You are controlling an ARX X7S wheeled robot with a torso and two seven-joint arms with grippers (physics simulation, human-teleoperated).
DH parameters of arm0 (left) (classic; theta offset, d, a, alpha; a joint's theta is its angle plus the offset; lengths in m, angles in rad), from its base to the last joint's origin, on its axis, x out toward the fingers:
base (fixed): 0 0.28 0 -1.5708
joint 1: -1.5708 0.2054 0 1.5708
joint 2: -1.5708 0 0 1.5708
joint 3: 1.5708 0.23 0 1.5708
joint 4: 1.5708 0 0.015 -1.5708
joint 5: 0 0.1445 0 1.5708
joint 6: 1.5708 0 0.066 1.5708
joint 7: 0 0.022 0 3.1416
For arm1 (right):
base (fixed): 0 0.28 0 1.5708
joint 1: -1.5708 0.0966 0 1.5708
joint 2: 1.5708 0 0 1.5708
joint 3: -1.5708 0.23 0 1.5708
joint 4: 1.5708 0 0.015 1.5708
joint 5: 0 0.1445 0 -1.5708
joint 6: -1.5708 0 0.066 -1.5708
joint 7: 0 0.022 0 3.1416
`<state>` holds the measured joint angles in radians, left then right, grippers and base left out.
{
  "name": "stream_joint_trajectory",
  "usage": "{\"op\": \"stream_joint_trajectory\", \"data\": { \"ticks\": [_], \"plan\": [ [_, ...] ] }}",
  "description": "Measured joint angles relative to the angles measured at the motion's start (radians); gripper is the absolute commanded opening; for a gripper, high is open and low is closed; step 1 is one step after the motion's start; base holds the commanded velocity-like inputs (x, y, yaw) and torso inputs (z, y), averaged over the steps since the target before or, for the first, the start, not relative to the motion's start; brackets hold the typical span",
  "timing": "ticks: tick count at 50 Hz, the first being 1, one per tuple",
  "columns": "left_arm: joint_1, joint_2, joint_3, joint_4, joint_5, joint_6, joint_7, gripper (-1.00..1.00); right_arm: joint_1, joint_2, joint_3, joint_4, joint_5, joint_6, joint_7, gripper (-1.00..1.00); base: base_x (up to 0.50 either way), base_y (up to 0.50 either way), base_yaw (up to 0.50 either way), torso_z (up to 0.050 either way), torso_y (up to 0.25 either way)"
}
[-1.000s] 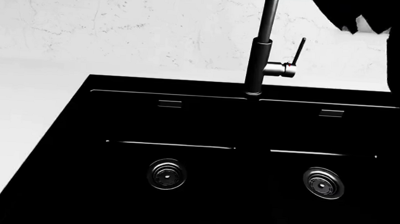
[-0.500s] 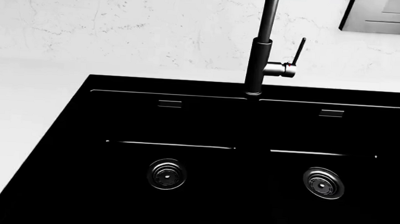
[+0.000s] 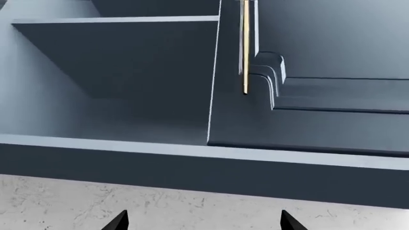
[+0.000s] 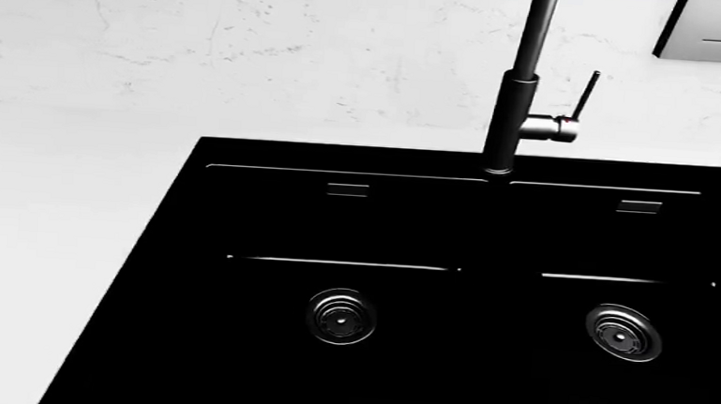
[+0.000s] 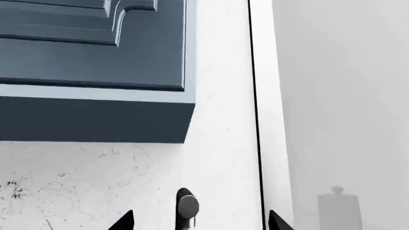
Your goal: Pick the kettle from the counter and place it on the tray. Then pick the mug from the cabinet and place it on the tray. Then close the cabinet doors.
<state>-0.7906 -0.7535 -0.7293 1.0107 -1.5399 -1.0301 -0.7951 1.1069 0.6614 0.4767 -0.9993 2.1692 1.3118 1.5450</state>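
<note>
White counter (image 4: 70, 241) and black sink (image 4: 455, 292) fill the head view; only wrist views show both grippers, left gripper (image 3: 203, 223) and right gripper (image 5: 199, 223), spread before the cabinet (image 3: 115, 72).

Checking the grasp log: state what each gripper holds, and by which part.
Nothing is held. In each wrist view the left gripper and right gripper show jaws spread apart with nothing between them, facing the cabinet.
</note>
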Motion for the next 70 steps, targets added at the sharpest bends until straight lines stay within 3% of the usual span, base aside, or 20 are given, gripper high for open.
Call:
{"op": "stream_joint_trajectory", "data": {
  "ticks": [8, 27, 70],
  "plan": [
    [-0.008, -0.013, 0.006, -0.003, -0.013, 0.007, -0.014, 1.0, -0.075, -0.038, 0.113, -0.026, 0.047, 0.078, 0.014, 1.0, 0.0, 0.5, 0.0, 0.0, 0.0],
    [-0.027, -0.069, -0.002, -0.006, -0.103, 0.038, -0.083, 1.0, -0.133, -0.067, 0.211, -0.045, 0.108, 0.148, 0.024, 1.0, 0.0, 0.5, 0.0, 0.0, 0.0],
    [-0.024, -0.077, 0.011, -0.01, -0.11, 0.039, -0.094, 1.0, -0.169, -0.105, 0.27, -0.048, 0.136, 0.183, 0.025, 1.0, 0.0, 0.5, 0.0, 0.0, 0.0]
  ]
}}
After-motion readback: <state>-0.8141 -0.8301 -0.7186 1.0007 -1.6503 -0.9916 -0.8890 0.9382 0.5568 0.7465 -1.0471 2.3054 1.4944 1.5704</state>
